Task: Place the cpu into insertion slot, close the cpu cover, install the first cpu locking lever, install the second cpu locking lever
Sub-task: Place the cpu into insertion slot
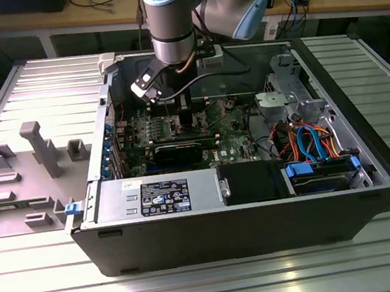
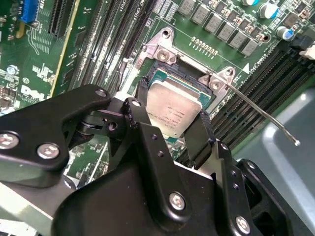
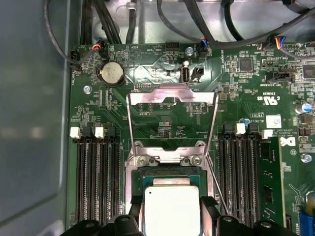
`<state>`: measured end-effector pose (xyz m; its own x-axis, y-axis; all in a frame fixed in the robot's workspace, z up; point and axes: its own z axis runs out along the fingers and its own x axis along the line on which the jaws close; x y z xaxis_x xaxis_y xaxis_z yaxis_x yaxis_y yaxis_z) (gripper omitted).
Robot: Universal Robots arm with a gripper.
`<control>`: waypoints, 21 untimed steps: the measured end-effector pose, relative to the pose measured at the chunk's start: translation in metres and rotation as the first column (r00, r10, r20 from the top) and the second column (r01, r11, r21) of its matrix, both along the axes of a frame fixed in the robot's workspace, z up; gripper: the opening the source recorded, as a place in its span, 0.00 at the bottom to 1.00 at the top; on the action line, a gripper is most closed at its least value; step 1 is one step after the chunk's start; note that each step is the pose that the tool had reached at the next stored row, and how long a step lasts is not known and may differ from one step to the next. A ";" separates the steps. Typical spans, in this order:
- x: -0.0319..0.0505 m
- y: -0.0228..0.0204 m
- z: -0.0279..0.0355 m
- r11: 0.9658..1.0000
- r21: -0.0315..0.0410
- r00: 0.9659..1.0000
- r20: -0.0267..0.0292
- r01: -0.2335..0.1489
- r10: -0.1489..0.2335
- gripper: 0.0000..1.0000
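Observation:
The cpu (image 2: 174,110), a small square chip with a dull silver top, sits between my gripper's (image 2: 172,113) two black fingers, which press on opposite edges. It is level and right over the insertion slot (image 2: 178,73), whose dark frame and silvery rim show around it; I cannot tell whether it is seated. In the first wrist view the cpu (image 3: 170,206) is lined up with the insertion slot (image 3: 170,172), and the cpu cover (image 3: 162,93) stands swung open beyond it. A thin wire locking lever (image 2: 261,114) sticks out, unlatched. In the exterior view the gripper (image 1: 176,109) reaches down into the open computer case (image 1: 247,225).
Black memory slots (image 3: 96,177) flank the socket on both sides. A power supply (image 1: 158,197), a drive cage with orange and blue cables (image 1: 308,139) and the case walls ring the board. A grey fixture plate (image 1: 20,167) lies at the exterior view's left.

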<state>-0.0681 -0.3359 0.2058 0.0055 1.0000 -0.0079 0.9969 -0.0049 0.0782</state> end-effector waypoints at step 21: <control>0.0010 0.0008 -0.0060 1.000 -0.010 1.000 -0.001 0.000 0.000 0.55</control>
<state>-0.0671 -0.3350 0.1998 0.0056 0.9998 -0.0176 0.9970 -0.0042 0.0775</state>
